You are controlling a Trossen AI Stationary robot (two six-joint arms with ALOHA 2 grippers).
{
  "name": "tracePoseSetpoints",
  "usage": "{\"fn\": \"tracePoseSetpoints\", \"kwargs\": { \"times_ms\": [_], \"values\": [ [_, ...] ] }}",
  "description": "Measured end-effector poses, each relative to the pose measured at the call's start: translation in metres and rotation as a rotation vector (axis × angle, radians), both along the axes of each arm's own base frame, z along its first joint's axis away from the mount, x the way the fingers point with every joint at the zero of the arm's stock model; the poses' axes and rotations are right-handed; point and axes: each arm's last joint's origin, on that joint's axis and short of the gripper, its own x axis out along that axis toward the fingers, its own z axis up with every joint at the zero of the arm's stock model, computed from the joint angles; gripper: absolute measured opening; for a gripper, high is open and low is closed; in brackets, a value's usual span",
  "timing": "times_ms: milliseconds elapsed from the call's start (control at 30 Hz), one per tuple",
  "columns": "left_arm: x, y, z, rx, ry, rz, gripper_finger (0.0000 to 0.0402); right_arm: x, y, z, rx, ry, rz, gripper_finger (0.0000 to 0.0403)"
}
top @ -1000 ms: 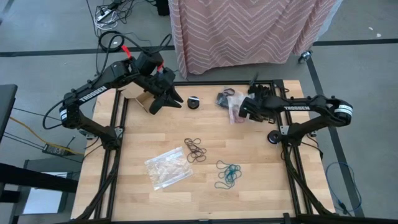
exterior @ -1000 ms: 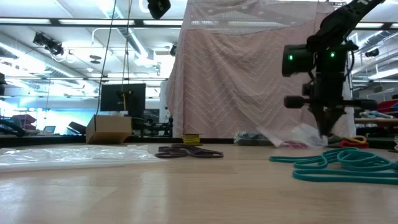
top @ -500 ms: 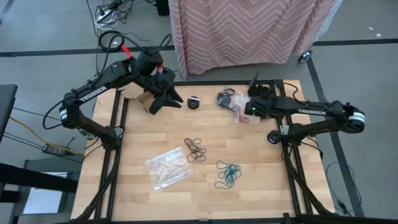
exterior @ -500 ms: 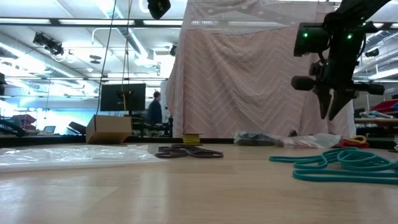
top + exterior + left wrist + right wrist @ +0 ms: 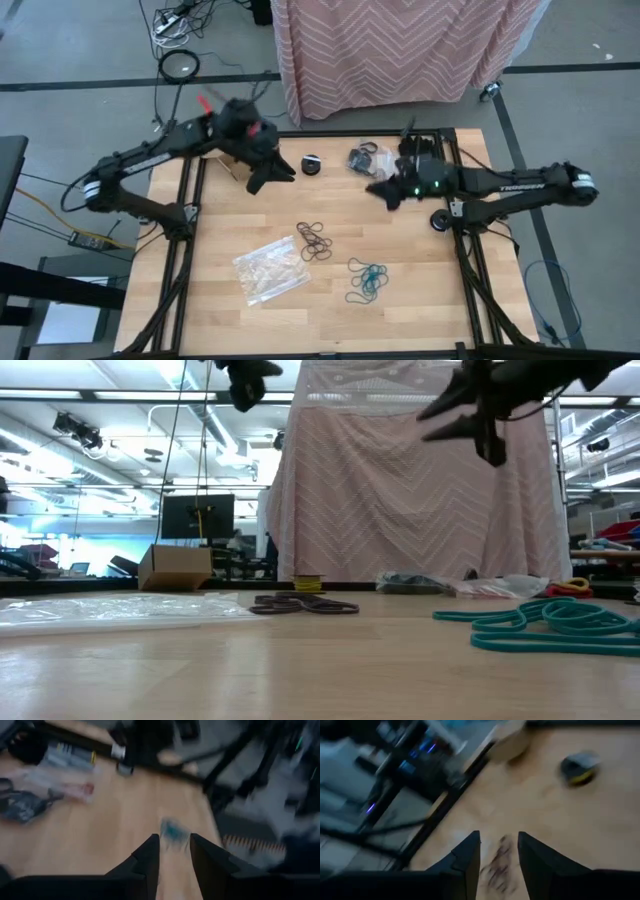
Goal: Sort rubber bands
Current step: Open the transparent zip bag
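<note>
1. The right end effector [image 5: 377, 191] has left the far bag [image 5: 372, 162], fingers now apart and empty, seemingly swinging toward the middle of the bench [image 5: 420, 270]
2. Left end effector [image 5: 268, 178] hovers, fingers apart
3. Brown bands [image 5: 314, 240] and teal bands [image 5: 366, 280] lie sorted; more remain in the bag

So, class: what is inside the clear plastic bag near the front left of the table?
The clear plastic bag holds pale, thin pieces; what they are is unclear. The table beneath it is bare.
</note>
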Motion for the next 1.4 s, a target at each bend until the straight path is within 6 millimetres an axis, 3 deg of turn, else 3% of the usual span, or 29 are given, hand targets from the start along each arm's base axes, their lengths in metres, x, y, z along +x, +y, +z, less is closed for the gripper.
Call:
{"fn": "tracePoseSetpoints", "kwargs": {
  "times_ms": [100,233,433,667,833,1033,1233,1400],
  "values": [
    [-0.013,-0.015,-0.018,-0.089,-0.120,0.085,0.0098,0.006,0.028,-0.006,0.011,0.030,0.101,0.0107],
    [-0.030,-0.037,-0.056,-0.221,-0.137,0.188,0.0081,0.016,0.061,-0.021,0.025,0.085,0.221,0.0097],
    [-0.038,-0.080,-0.115,-0.335,0.001,0.221,0.0076,0.037,0.088,-0.049,0.028,0.153,0.341,0.0088],
    [-0.027,-0.118,-0.159,-0.239,0.158,0.269,0.0076,0.060,0.091,-0.068,0.066,0.127,0.384,0.0087],
    [-0.014,-0.125,-0.191,-0.077,0.291,0.299,0.0076,0.063,0.088,-0.069,0.069,0.118,0.371,0.0087],
    [-0.002,-0.126,-0.228,-0.016,0.439,0.314,0.0076,0.062,0.087,-0.067,0.086,0.112,0.363,0.0086],
    [0.004,-0.128,-0.240,-0.029,0.465,0.296,0.0083,0.062,0.088,-0.066,0.107,0.109,0.358,0.0087],
    [0.004,-0.127,-0.240,-0.024,0.461,0.307,0.0121,0.062,0.089,-0.067,0.108,0.112,0.359,0.0086]
  ]
}}
